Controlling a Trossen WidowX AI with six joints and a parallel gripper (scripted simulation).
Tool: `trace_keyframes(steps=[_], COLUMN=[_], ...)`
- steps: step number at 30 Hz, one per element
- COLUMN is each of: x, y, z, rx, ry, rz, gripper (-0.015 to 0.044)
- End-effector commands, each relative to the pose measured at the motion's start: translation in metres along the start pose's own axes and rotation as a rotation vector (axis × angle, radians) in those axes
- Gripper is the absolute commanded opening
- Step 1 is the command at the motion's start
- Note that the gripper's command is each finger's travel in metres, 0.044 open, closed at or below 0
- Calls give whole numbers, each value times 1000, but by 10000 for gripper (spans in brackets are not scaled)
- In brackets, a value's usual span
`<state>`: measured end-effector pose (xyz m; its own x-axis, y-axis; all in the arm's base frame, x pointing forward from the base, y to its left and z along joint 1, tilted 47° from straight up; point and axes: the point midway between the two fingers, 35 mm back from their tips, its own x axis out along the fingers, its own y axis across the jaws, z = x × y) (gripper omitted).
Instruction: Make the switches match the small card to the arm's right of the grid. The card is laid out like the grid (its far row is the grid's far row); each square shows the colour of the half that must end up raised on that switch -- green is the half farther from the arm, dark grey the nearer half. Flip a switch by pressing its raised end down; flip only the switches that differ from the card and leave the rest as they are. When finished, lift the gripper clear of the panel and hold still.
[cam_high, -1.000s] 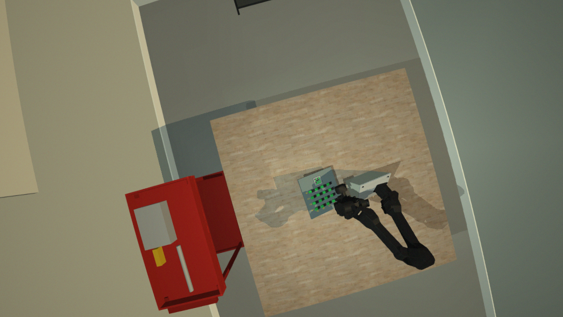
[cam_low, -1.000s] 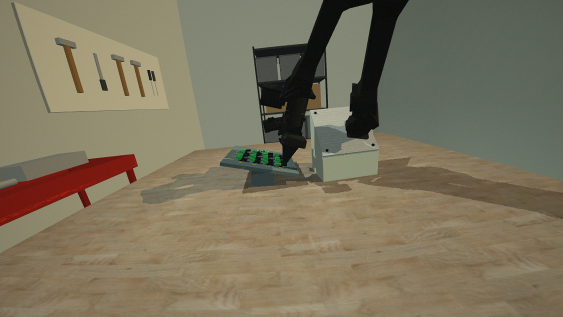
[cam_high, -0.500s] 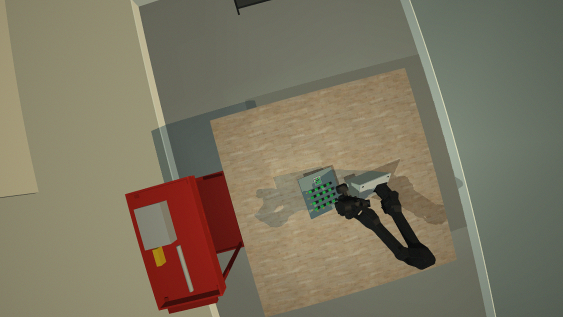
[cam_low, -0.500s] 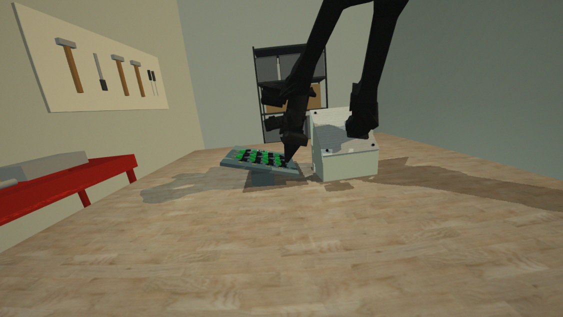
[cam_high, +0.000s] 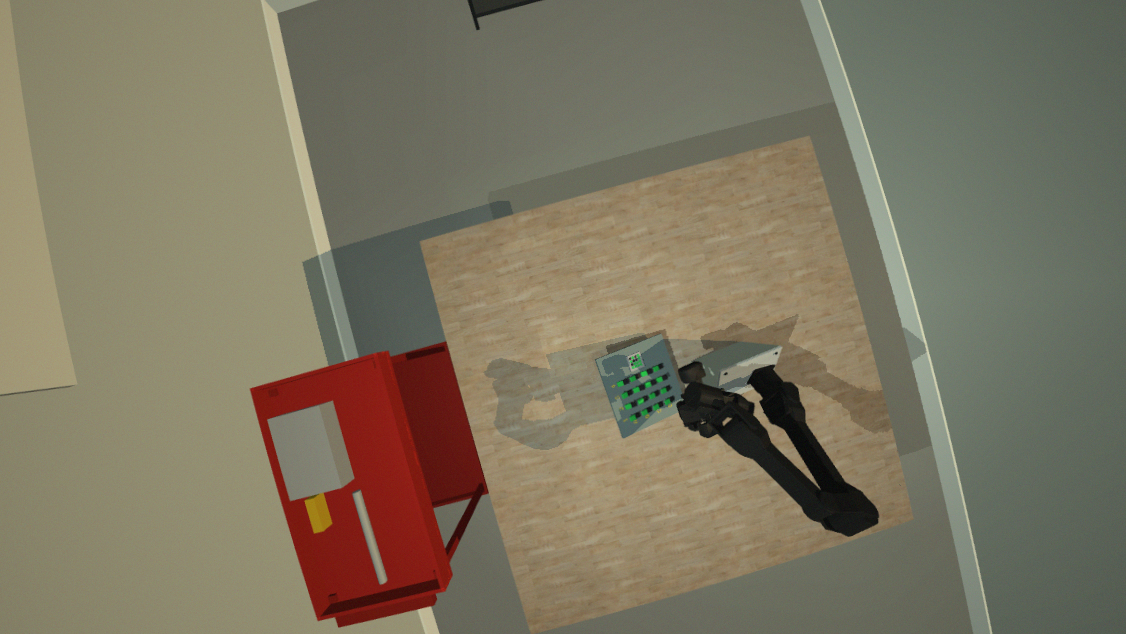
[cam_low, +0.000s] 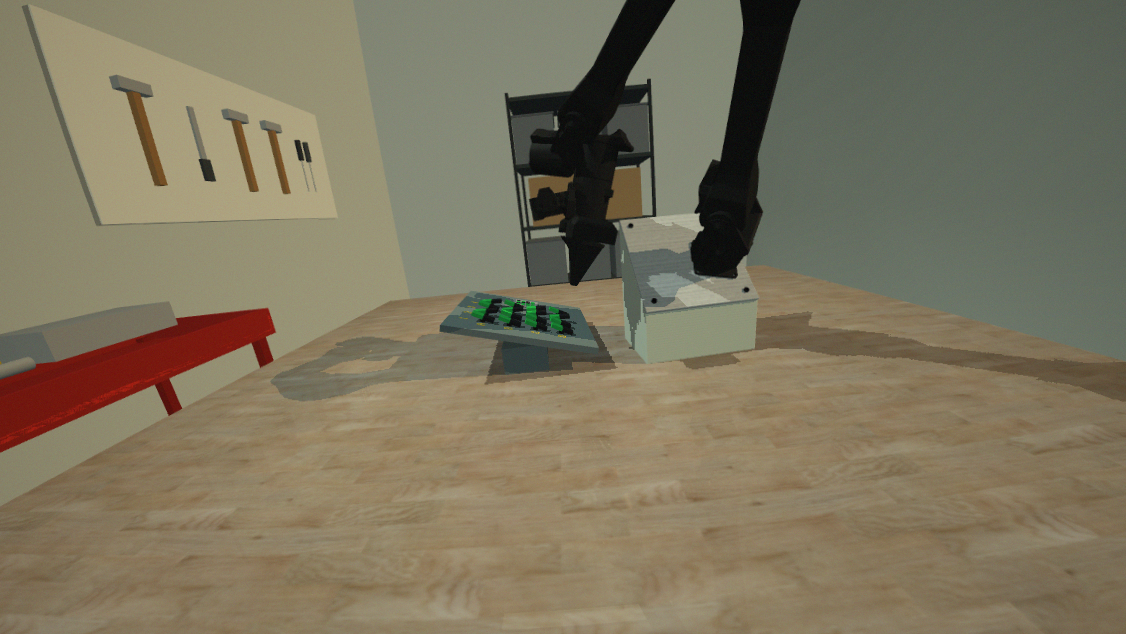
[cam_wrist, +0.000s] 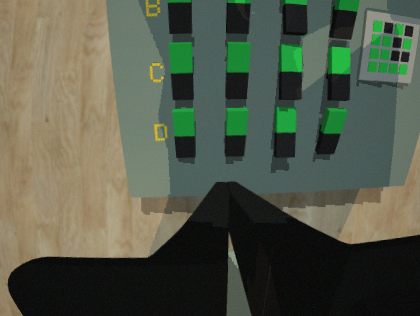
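Note:
The tilted blue-grey panel (cam_high: 610, 367) (cam_low: 512, 340) (cam_wrist: 210, 75) carries the switch grid. In the wrist view the row D switches (cam_wrist: 183, 122) and row C switches (cam_wrist: 238, 57) show green far halves and dark near halves; which halves are raised is hard to tell. Row B is cut off; row A is out of that view. The card (cam_wrist: 389, 48) (cam_high: 635, 361) reads, far to near: green, dark, green, dark; green, green, dark, green; green, green, dark, dark; all green. My gripper (cam_wrist: 225, 191) (cam_low: 575, 282) is shut and empty, above the panel's near edge, touching no switch.
The panel stands on a short post (cam_low: 525, 358) on the wooden table (cam_high: 669, 511) (cam_low: 551, 472). The arm's pale base box (cam_high: 748, 366) (cam_low: 701, 330) is close to the panel's near side. A red bench (cam_high: 393, 472) (cam_low: 196, 346) stands beyond the table's edge.

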<state>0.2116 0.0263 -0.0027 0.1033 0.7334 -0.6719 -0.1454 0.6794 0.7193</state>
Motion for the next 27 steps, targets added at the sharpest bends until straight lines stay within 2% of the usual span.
trace_keyframes(steps=[1, 7, 11, 27], x=[-2, 1, 32, 50], y=[-34, -49, -49, -48], z=[1, -1, -2, -2], rx=[1, 0, 0, 0], ry=[-3, -5, -29, -30], rz=[-6, -5, -3, -2], gripper=[0, 0, 0, 0])
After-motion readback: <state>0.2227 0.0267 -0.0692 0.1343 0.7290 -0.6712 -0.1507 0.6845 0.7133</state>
